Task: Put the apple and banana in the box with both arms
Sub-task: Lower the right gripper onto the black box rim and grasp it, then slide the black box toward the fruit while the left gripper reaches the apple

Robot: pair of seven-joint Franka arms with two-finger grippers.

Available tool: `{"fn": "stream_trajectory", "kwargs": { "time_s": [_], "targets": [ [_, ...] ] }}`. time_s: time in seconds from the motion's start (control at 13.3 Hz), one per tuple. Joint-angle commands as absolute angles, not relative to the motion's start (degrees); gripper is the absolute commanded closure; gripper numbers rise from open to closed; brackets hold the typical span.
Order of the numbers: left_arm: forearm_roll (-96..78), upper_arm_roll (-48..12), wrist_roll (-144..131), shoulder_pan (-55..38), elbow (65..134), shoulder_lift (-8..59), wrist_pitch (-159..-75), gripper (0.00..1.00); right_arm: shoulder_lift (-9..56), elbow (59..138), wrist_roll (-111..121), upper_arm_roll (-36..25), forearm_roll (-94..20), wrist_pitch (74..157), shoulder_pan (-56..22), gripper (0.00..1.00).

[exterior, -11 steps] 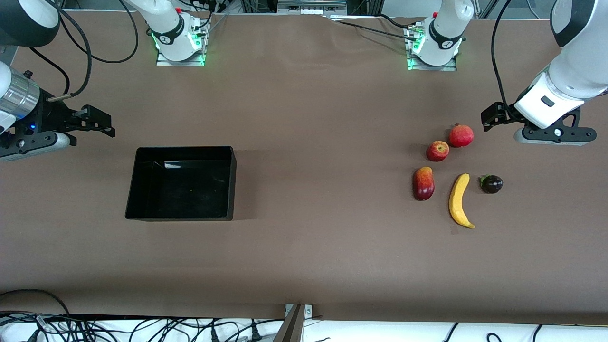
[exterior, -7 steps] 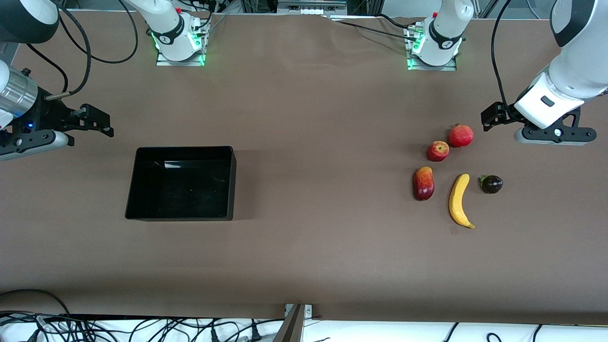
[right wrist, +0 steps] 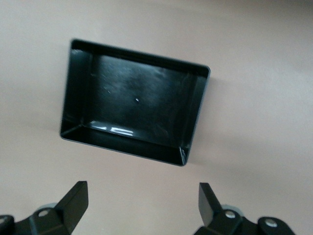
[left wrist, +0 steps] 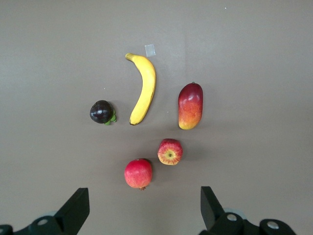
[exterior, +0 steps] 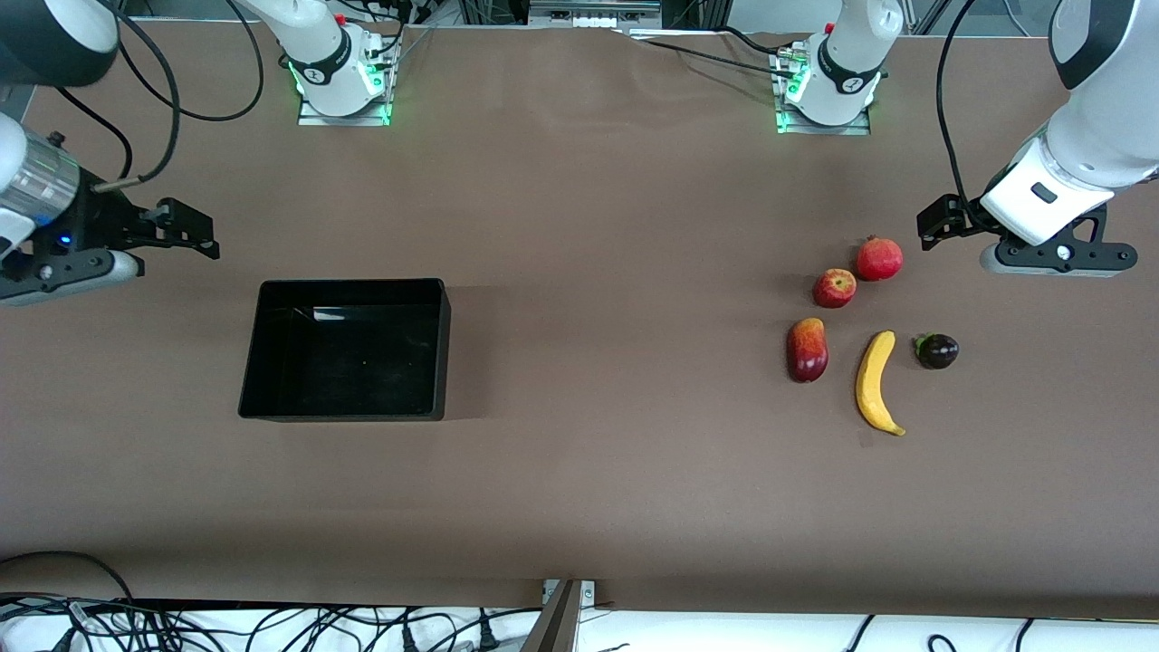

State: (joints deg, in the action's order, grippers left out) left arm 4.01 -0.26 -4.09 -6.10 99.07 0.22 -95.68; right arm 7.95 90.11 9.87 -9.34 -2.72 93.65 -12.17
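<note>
The apple (exterior: 834, 288) lies by the left arm's end of the table, touching or nearly touching the pomegranate (exterior: 879, 259). The banana (exterior: 876, 382) lies nearer the front camera, between the mango (exterior: 807, 349) and a dark purple fruit (exterior: 936, 350). The black box (exterior: 346, 349) stands empty toward the right arm's end. My left gripper (exterior: 1058, 261) hangs open and empty, high over the table beside the fruit. Its wrist view shows the apple (left wrist: 169, 151) and banana (left wrist: 143, 88) past the open gripper (left wrist: 144, 215). My right gripper (exterior: 59, 272) hangs open and empty beside the box (right wrist: 134, 112).
The pomegranate (left wrist: 138, 173), mango (left wrist: 190, 105) and dark purple fruit (left wrist: 101, 112) crowd round the apple and banana. A small scrap of tape (left wrist: 149, 49) lies by the banana's tip. Bare brown table (exterior: 616, 317) stretches between the box and the fruit.
My right gripper has barely moved in the front view. The left arm, the fruit and the box have not moved.
</note>
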Motion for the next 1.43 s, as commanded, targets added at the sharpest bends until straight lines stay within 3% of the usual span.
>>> {"fn": "stream_trajectory", "kwargs": {
  "time_s": [0.0,0.3,0.75,0.82,0.9,1.05,1.12,1.35],
  "targets": [
    [3.87,-0.44,-4.75,-6.06,98.09,0.0,-94.39,0.0,8.26,101.28,7.48,-9.75,0.34,104.27,-12.39,0.0],
    [3.87,-0.35,-4.75,-6.06,97.91,-0.09,-94.48,0.0,10.62,115.55,7.12,-11.33,0.53,124.41,-11.6,0.0],
    [3.87,-0.35,-4.75,-6.06,97.91,0.09,-94.66,0.0,20.73,124.79,7.47,-12.48,-0.44,146.31,-10.72,0.03],
    [3.87,-0.35,-4.75,-6.06,97.91,0.09,-94.75,0.0,21.53,125.15,7.64,-12.48,-0.53,147.21,-10.29,0.16],
    [3.87,-0.35,-4.75,-6.06,97.91,0.09,-94.75,0.0,21.45,125.16,7.73,-12.39,-0.53,147.04,-10.2,0.37],
    [3.95,-0.35,-4.75,-6.06,97.91,0.09,-94.75,0.0,20.75,124.63,7.82,-12.13,-0.62,145.38,-10.28,0.96],
    [3.87,-0.35,-4.75,-6.06,97.91,0.09,-94.75,0.0,20.66,123.41,7.65,-11.78,-0.96,143.28,-10.37,1.0],
    [3.96,-0.35,-4.75,-6.06,97.91,0.18,-94.83,0.0,19.87,119.19,8.44,-9.15,-1.67,137.39,-10.46,1.0]
  ]
}}
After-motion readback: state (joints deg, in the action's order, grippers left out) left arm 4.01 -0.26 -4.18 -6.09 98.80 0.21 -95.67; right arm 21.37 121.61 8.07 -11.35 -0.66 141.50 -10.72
